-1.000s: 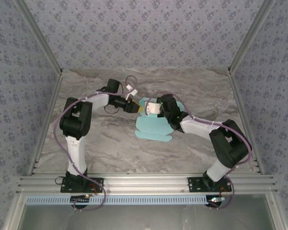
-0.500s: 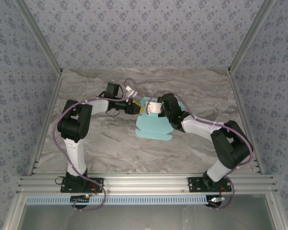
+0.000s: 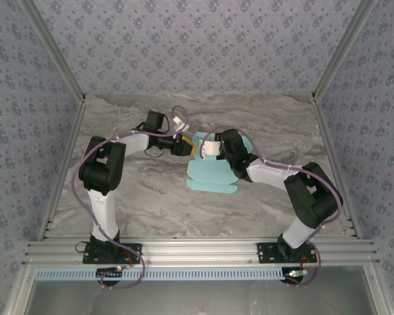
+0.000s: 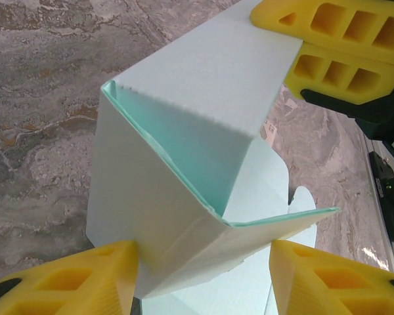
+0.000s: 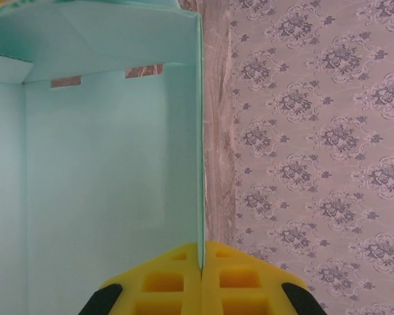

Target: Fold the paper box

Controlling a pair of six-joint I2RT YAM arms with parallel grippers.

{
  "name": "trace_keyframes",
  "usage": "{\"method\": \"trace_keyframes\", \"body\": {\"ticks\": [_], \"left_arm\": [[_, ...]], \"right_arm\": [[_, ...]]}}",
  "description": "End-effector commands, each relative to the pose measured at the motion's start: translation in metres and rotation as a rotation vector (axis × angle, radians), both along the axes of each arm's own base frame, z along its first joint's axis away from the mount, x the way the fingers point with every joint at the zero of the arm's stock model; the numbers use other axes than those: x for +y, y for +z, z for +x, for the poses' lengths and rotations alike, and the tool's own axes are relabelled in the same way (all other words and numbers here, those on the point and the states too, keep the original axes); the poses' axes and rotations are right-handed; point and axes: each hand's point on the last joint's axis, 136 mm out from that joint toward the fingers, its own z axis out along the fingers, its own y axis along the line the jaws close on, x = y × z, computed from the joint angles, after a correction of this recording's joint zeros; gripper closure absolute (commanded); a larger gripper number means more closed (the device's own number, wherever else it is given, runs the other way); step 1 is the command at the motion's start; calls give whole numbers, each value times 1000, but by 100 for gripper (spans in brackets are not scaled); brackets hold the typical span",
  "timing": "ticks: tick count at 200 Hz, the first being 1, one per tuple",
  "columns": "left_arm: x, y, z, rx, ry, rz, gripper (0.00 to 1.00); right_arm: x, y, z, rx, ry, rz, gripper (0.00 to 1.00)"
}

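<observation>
Paper box (image 3: 209, 176) seen mid table (image 3: 144, 203), betw. both arms. Flat part laid on marble top, one side lifted up. Thin upright wall pinched by right gripper (image 5: 201, 254): yellow fingers (image 5: 161, 283) pressed tight together on card edge. Left gripper (image 4: 203, 266) placed round folded corner of box. L fingers (image 4: 79, 282) set apart, one touched by card. Real grip there or not: can't be told. Both grippers seen close together at box's far end.
</observation>
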Motion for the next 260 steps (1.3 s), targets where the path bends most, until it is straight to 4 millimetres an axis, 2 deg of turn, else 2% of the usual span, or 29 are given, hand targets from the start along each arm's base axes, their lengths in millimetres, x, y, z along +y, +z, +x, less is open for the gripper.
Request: {"method": "trace_keyframes", "body": {"ticks": [1, 97, 201, 260], "left_arm": [[-3, 4, 3, -16, -40, -35, 45], [0, -1, 6, 17, -38, -36, 45], [-12, -6, 15, 13, 12, -13, 44], [-11, -12, 28, -19, 130, 23, 43]], "right_arm": [[5, -6, 2, -15, 42, -5, 100], [-4, -26, 10, -55, 43, -48, 100], [-4, -16, 9, -54, 30, -2, 100], [-3, -8, 4, -50, 31, 26, 100]]}}
